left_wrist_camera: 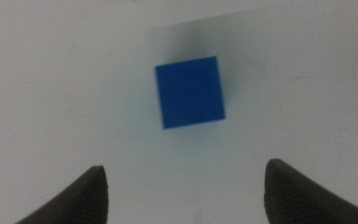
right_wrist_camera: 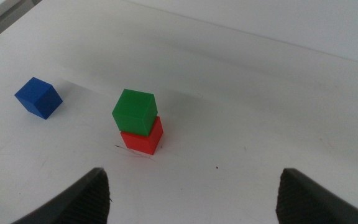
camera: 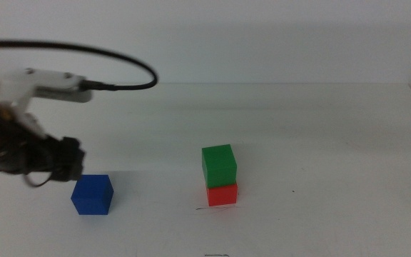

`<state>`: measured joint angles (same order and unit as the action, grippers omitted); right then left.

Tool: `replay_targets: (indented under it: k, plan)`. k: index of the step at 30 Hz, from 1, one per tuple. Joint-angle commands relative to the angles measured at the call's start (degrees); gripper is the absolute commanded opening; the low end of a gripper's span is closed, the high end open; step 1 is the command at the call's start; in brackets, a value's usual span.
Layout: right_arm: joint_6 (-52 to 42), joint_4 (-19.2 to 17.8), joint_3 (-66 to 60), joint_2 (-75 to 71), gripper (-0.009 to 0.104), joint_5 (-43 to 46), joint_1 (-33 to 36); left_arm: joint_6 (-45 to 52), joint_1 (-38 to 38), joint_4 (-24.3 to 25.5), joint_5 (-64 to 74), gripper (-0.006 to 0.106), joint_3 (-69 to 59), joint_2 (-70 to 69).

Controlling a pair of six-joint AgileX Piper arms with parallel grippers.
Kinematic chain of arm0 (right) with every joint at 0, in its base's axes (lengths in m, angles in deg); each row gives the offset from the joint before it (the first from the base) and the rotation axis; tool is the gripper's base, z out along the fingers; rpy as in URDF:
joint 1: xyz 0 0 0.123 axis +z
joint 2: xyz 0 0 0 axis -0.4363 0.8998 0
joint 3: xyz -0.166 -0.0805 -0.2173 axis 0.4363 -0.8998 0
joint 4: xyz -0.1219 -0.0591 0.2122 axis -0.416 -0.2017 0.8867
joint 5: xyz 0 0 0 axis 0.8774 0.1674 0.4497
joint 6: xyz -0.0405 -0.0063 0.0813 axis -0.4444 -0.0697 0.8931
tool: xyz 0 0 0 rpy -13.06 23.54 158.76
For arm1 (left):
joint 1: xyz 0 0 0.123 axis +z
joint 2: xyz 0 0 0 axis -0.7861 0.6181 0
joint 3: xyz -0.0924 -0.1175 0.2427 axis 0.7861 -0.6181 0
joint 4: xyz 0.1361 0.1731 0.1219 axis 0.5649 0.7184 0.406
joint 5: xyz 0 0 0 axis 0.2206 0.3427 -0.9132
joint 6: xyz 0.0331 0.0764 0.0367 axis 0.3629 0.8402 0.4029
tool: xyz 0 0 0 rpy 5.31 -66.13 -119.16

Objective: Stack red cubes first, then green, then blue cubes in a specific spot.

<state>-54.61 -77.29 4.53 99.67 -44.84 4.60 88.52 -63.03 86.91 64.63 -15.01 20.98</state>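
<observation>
The deep-blue cube [camera: 92, 194] sits alone on the white table [camera: 320, 143], plain and matte, well left of the stack, where the green cube [camera: 219, 165] rests slightly askew on the red cube [camera: 222, 193] beside a thin dark line [camera: 204, 208]. The left gripper [left_wrist_camera: 182, 190] hangs above the blue cube, jaws spread wide and empty. The right gripper [right_wrist_camera: 194, 196], likewise spread, seems to wait near the table's right edge.

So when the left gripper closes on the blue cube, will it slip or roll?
Probably neither. The blue cube sits flat on the table, so it shouldn't roll. Its faces look matte and stiff, likely easy to grip. It lies slightly skewed to the open left gripper, so it may twist.
</observation>
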Motion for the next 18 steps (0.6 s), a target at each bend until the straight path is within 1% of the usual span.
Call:
replay_targets:
  k: [1,5,9,12,18]
  plan:
    - [-0.73,-0.44,1.53,0.18,0.075,3.84,-0.47,-3.17,-1.63,0.89,0.3,0.083,4.66,3.73]
    - [-0.73,-0.44,1.53,0.18,0.075,3.84,-0.47,-3.42,-2.07,0.89,2.22,0.083,9.09,11.44]
    - [-0.73,-0.44,1.53,0.18,0.075,3.84,-0.47,-3.45,-2.07,0.89,1.03,0.083,11.42,17.42]
    - [-0.73,-0.44,1.53,0.18,0.075,3.84,-0.47,-3.45,-2.07,0.02,0.59,0.083,12.39,20.78]
    - [-0.73,-0.44,1.53,0.18,0.075,3.84,-0.47,-3.45,-2.07,-0.2,-1.02,0.083,12.62,25.63]
